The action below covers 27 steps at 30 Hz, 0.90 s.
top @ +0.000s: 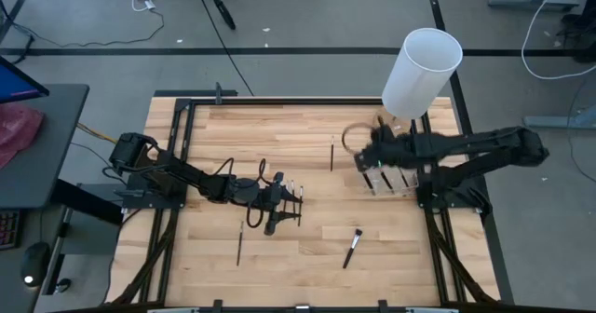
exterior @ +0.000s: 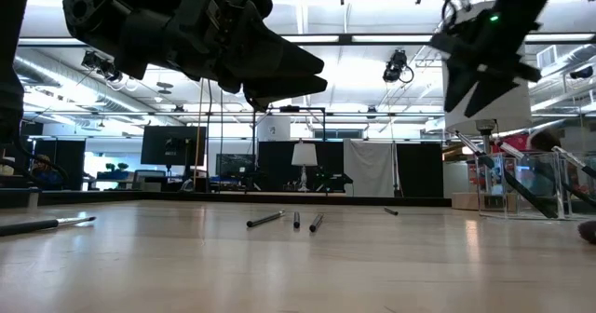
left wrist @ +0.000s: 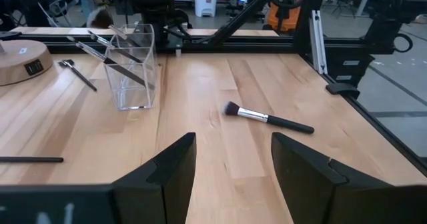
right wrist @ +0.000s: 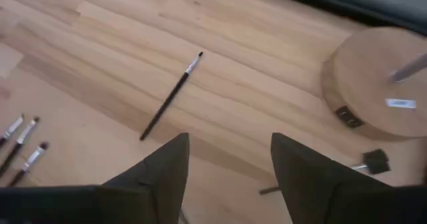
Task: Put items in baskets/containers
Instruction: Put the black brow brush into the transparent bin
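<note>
The clear holder (top: 396, 181) stands at the table's right side with several dark brushes (left wrist: 117, 67) leaning in it. My right gripper (top: 366, 160) hangs open above the table just left of the holder, holding nothing. My left gripper (top: 289, 210) is open and well above the table's middle, pointing toward the right edge. Three short brushes (top: 291, 191) lie on the table beneath its fingers. Loose on the wood lie a thin brush (top: 332, 155), a thick-headed brush (top: 352, 248) and another thin one (top: 239, 245).
A tall white cylinder (top: 424, 71) on a round wooden base (right wrist: 377, 84) stands at the far right, close behind the holder. A black frame rail (left wrist: 220, 39) borders the table. Bare wood (top: 307, 266) lies along the near side.
</note>
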{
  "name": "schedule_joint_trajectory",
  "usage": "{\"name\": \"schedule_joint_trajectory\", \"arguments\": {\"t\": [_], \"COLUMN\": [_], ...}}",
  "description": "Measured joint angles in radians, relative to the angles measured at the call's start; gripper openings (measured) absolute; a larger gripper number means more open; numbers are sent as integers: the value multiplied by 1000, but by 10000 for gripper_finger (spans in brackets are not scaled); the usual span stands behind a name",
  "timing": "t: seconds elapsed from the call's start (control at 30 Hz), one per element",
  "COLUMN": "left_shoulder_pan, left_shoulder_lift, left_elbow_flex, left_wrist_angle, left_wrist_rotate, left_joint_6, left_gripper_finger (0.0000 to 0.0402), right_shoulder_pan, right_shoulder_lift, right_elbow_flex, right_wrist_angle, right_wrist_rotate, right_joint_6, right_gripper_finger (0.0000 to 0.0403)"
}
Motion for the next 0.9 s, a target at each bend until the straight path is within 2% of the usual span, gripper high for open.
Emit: {"name": "schedule_joint_trajectory", "arguments": {"t": [0.17, 0.33, 0.6, 0.73, 0.9], "left_shoulder_pan": [0, 0, -8, -13, -15], "left_shoulder_lift": [0, 0, 0, 0, 0], "left_elbow_flex": [0, 0, 0, 0, 0], "left_wrist_angle": [-5, -5, -12, -13, -13], "left_wrist_rotate": [0, 0, 0, 0, 0], "left_joint_6": [0, 6, 24, 26, 27], "left_gripper_finger": [197, 197, 197, 197, 197], "right_shoulder_pan": [-221, -358, -423, -424, -424], "right_shoulder_lift": [63, 182, 333, 364, 367], "right_elbow_flex": [9, 9, 9, 3, -38], "right_wrist_angle": [9, -37, -128, -198, -160], "right_wrist_rotate": [-185, -218, -235, -235, -225], "right_joint_6": [-97, -140, -227, -224, -236], "right_gripper_finger": [179, 127, 9, 14, 3]}}
